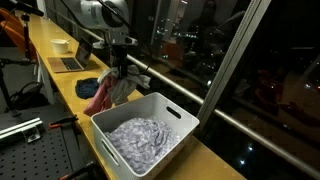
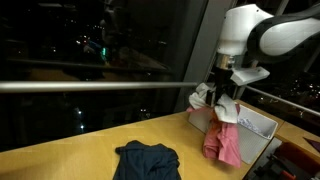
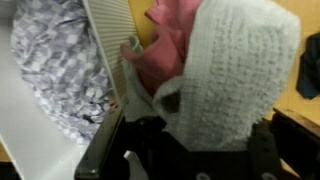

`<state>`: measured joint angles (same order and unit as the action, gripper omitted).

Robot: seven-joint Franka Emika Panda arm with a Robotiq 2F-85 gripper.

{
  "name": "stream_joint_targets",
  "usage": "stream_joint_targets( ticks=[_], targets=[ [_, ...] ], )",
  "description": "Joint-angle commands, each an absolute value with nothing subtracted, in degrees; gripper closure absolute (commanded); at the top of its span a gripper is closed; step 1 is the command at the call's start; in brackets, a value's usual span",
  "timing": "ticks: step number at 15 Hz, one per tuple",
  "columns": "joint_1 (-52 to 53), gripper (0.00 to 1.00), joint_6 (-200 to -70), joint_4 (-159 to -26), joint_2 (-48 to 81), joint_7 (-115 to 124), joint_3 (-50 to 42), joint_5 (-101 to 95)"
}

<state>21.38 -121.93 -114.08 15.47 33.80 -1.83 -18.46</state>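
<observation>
Plainly, the gripper (image 2: pixel 225 90) has its jaws pinched on a white knitted towel (image 3: pixel 235 80), with a pink cloth hanging beneath it. Both hang above the bench, just outside the white basket (image 1: pixel 185 135) at its corner. The towel looks merely draped and may slip off, and the pink cloth's tail could snag the rim.
</observation>
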Motion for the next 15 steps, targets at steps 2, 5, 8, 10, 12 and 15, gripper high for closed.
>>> stream_joint_targets(
  ticks=[2,5,8,10,12,15],
  targets=[
    [16.66,0.94,-114.28,-121.45,-0.23,37.28,0.22,-21.19],
    [12.15,0.94,-106.7,-120.93,-7.47,35.05,1.23,-21.53],
    [7.13,0.94,-99.95,-117.18,-12.27,29.78,1.04,-21.68],
    [3.52,0.94,-96.77,-112.68,-13.04,24.4,0.01,-21.79],
    [0.39,0.94,-95.43,-107.67,-12.04,19.09,-1.14,-21.65],
    [-2.1,0.94,-97.07,-102.75,-8.81,14.43,-1.76,-20.71]
  ],
)
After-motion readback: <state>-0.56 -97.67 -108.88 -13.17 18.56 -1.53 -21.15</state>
